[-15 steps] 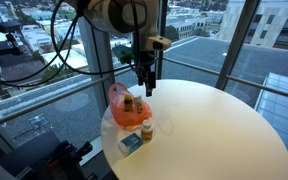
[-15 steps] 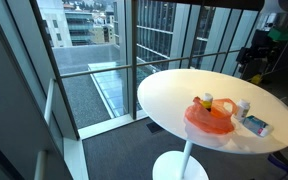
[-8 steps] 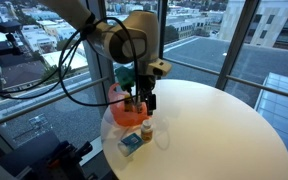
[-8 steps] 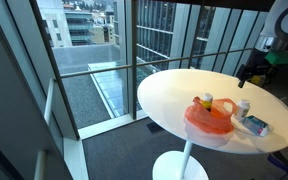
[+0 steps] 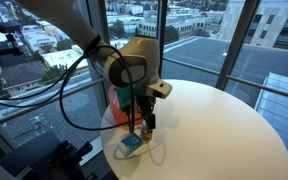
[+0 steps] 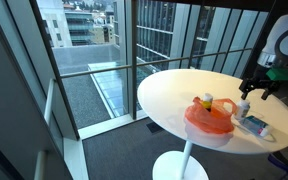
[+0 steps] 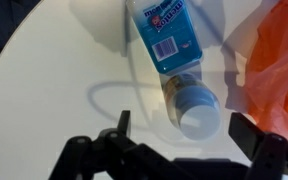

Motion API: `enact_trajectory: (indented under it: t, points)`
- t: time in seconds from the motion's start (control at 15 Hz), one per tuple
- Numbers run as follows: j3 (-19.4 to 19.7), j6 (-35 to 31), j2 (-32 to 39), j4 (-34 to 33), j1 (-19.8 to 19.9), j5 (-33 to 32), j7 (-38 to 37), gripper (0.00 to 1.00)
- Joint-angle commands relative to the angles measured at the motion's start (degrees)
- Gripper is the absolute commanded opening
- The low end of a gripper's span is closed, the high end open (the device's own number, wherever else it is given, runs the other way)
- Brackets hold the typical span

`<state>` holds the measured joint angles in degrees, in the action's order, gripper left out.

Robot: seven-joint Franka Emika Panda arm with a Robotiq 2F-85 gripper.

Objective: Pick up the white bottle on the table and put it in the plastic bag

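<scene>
Two-fingered, hangs low over round white counter (image 5: pixel 224 120) with jaws spread wide, gripping nothing, straddling small white plastic bottle (image 7: pixel 196 108). Stands upright on counter, just beside flat blue-labelled packet (image 7: pixel 164 35) and crumpled orange plastic bag (image 7: pixel 279 60), not inside it.

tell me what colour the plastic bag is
Orange, slightly see-through. The plastic bag shows best in an exterior view.
</scene>
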<state>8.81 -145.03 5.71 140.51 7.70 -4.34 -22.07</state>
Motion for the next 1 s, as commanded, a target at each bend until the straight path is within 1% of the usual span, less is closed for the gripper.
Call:
enact_trajectory:
  t: [0.0,0.4,0.93]
  points:
    - [1.05,-1.38,3.35,-1.83,0.49,1.53,1.85,1.0]
    - [1.29,-1.88,5.73,-3.83,-0.34,1.42,1.56,1.0]
    - [1.0,-1.4,4.93,-5.65,-1.4,1.23,1.26,1.0]
